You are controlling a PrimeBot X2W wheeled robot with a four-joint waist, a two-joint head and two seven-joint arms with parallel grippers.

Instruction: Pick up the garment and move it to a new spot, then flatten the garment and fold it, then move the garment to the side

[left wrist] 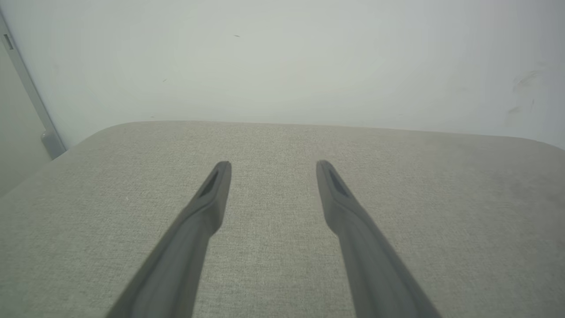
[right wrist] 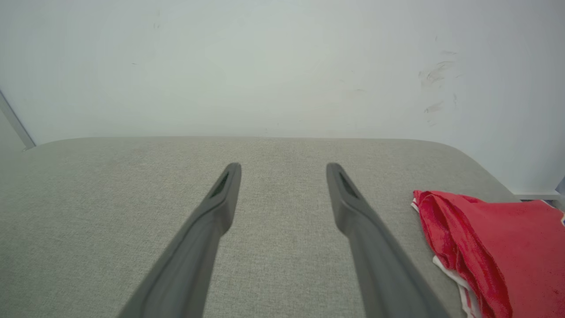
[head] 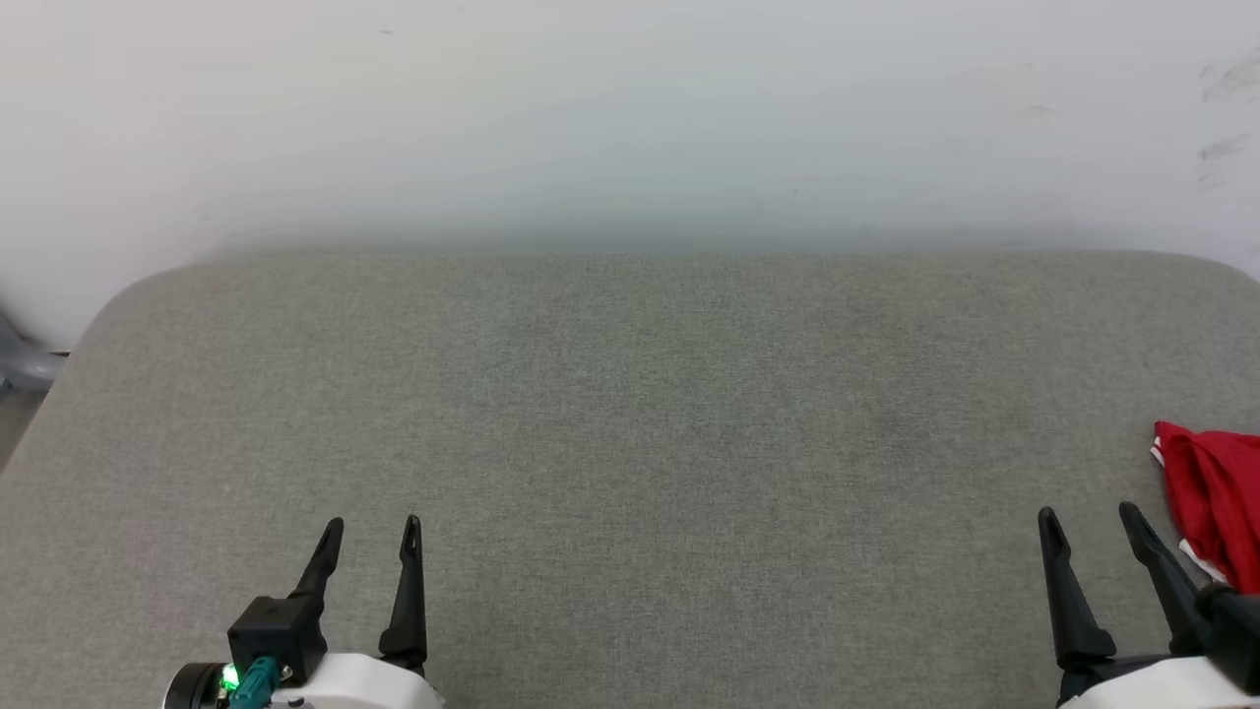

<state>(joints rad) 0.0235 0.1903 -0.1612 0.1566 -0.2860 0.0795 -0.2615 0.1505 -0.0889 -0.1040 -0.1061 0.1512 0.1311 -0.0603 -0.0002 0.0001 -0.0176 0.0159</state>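
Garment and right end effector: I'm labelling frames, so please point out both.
garment (right wrist: 507, 238), right wrist view, red body fabric.
right end effector (right wrist: 283, 167), right wrist view, midway between its open fingertips.

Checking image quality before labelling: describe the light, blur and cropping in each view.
Head view: soft, even light, no hard shadows on the grey surface; the garment is cut by the right edge. Left wrist view: the left hand blurs toward the bottom edge; the surface's far edge bows. Right wrist view: the right hand blurs likewise; the garment looks fairly sharp.
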